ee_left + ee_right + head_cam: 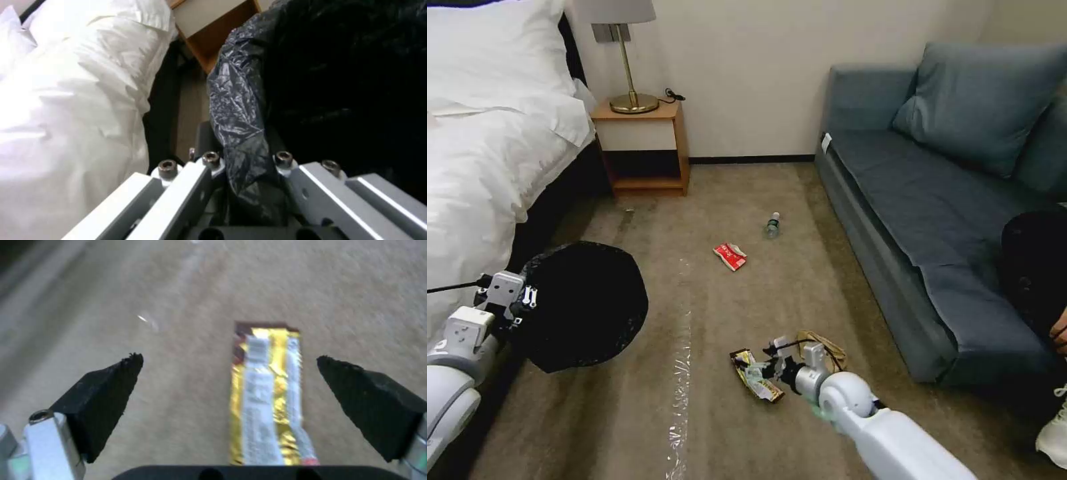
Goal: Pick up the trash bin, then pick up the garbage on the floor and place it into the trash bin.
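— Item one, the trash bin (587, 303)?

— Held off the carpet (707, 320) beside the bed (480, 173), tipped so its mouth faces the room. The black bag (240, 110) covers it entirely; the white body is hidden. The left hand (242, 173) is clenched on the bagged rim, liner bunched between its metal plates.

— Item two, the garbage?

— Four pieces, all on the carpet. Yellowish snack wrapper (755, 375), gold with a white strip of print, too blurred to read. The right hand (229, 373) hangs low over it, black pads spread wide on either side, touching nothing, the wrapper lying between them. The near end of the wrapper is cut off by the hand's body in the wrist view.

— And the rest?

— Brown paper bag (827, 347), mostly hidden behind the right wrist. Red-and-white packet (730, 256) farther out, mid-floor; it carries white lettering, possibly characters, not legible. Clear bottle (772, 225) with a white cap beyond it, lying nearer the sofa (934, 200); any label is too small to make out.
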Motion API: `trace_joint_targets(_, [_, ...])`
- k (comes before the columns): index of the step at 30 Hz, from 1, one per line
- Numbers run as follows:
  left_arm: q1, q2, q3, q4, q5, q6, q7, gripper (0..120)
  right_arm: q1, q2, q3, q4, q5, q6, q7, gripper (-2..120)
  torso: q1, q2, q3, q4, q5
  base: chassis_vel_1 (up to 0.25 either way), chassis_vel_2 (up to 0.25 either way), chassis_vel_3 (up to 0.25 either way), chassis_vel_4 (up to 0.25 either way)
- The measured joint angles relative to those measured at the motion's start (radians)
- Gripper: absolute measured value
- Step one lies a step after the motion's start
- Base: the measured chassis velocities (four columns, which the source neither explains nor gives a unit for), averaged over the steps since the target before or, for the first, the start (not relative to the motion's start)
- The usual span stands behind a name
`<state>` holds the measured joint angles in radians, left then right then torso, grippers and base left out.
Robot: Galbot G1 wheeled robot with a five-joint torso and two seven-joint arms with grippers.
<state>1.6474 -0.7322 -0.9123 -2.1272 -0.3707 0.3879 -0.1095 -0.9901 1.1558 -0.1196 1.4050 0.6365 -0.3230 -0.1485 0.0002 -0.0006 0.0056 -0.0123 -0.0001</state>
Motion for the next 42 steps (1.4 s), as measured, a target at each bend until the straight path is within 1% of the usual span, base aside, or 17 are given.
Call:
trace_joint_targets(2, [0.003,-0.012,0.005,-0.001,0.01,-0.003,0.002,5,0.006,0.005,0.005,-0.048,-0.033,0.024,-0.011,100,0.0,0.0,0.0,0.0002,0.0,0.0,0.0,0.0,0.0])
trace_joint_targets(9, [0.004,-0.044,0.028,-0.007,0.032,-0.005,0.005,5,0.021,0.02,0.017,-0.118,-0.073,0.053,-0.03,100,0.0,0.0,0.0,0.0001,0.0,0.0,0.0,0.0,0.0])
trace_joint_targets(11, [-0.001,-0.065,0.044,-0.007,0.044,-0.007,0.005,5,0.034,0.046,0.018,-0.183,-0.099,0.082,-0.045,100,0.0,0.0,0.0,0.0002,0.0,0.0,0.0,0.0,0.0])
trace_joint_targets(12, [-0.001,-0.065,0.044,-0.007,0.044,-0.007,0.005,5,0.034,0.046,0.018,-0.183,-0.099,0.082,-0.045,100,0.0,0.0,0.0,0.0002,0.0,0.0,0.0,0.0,0.0])
trace_joint_targets(14, [-0.005,-0.086,0.055,-0.003,0.053,-0.008,0.006,5,0.044,0.074,0.02,-0.253,-0.126,0.108,-0.066,100,0.0,0.0,0.0,0.0003,0.0001,0.0,0.0,0.0,0.0])
trace_joint_targets(15, [-0.005,-0.086,0.055,-0.003,0.053,-0.008,0.006,5,0.044,0.074,0.02,-0.253,-0.126,0.108,-0.066,100,0.0,0.0,0.0,0.0003,0.0001,0.0,0.0,0.0,0.0])
trace_joint_targets(16, [-0.007,-0.094,0.059,0.0,0.056,-0.01,0.006,5,0.048,0.087,0.023,-0.293,-0.143,0.121,-0.078,100,0.0,0.0,0.0,0.0002,0.0001,0.0,0.0,0.0,0.0])
trace_joint_targets(17, [-0.007,-0.094,0.059,0.0,0.056,-0.01,0.006,5,0.048,0.087,0.023,-0.293,-0.143,0.121,-0.078,100,0.0,0.0,0.0,0.0002,0.0001,0.0,0.0,0.0,0.0])
trace_joint_targets(19, [-0.007,-0.106,0.067,0.009,0.066,-0.015,0.01,5,0.048,0.101,0.026,-0.34,-0.163,0.132,-0.09,100,0.0,0.0,0.0,0.0001,0.0001,0.0,0.0,0.0,0.0])
trace_joint_targets(27, [-0.015,-0.116,0.078,0.026,0.076,-0.022,0.016,5,0.03,0.114,0.038,-0.361,-0.175,0.136,-0.098,100,0.0,0.0,0.0,0.0001,0.0,0.0,0.0,0.0,0.0])
trace_joint_targets(33, [-0.015,-0.11,0.079,0.027,0.076,-0.022,0.018,5,0.029,0.132,0.048,-0.384,-0.196,0.143,-0.11,100,0.0,0.0,0.0,-0.0004,-0.0008,0.0,0.0,0.0,0.0])
trace_joint_targets(35, [-0.015,-0.107,0.079,0.027,0.074,-0.022,0.018,5,0.031,0.136,0.052,-0.387,-0.196,0.144,-0.113,98,0.0,0.0,0.0,-0.0004,-0.0006,0.0,0.0,0.0,0.0])
trace_joint_targets(37, [-0.015,-0.104,0.079,0.027,0.072,-0.023,0.018,5,0.029,0.14,0.058,-0.388,-0.196,0.145,-0.117,90,0.0,0.0,0.0,-0.0005,-0.0007,0.0,0.0,0.0,0.0])
trace_joint_targets(38, [-0.015,-0.104,0.079,0.027,0.072,-0.023,0.018,5,0.029,0.14,0.058,-0.388,-0.196,0.145,-0.117,90,0.0,0.0,0.0,-0.0005,-0.0007,0.0,0.0,0.0,0.0])
trace_joint_targets(40, [-0.014,-0.106,0.079,0.027,0.072,-0.023,0.018,5,0.02,0.14,0.064,-0.385,-0.2,0.149,-0.119,82,0.0,0.0,0.0,-0.0005,-0.0008,0.0,0.0,0.0,0.0])
trace_joint_targets(41, [-0.014,-0.106,0.079,0.027,0.072,-0.023,0.018,5,0.02,0.14,0.064,-0.385,-0.2,0.149,-0.119,82,0.0,0.0,0.0,-0.0005,-0.0008,0.0,0.0,0.0,0.0])
trace_joint_targets(42, [-0.012,-0.108,0.079,0.027,0.073,-0.023,0.018,5,0.014,0.139,0.068,-0.379,-0.201,0.15,-0.124,77,0.0,0.0,0.0,-0.0004,-0.0006,0.0,0.0,0.0,0.0])
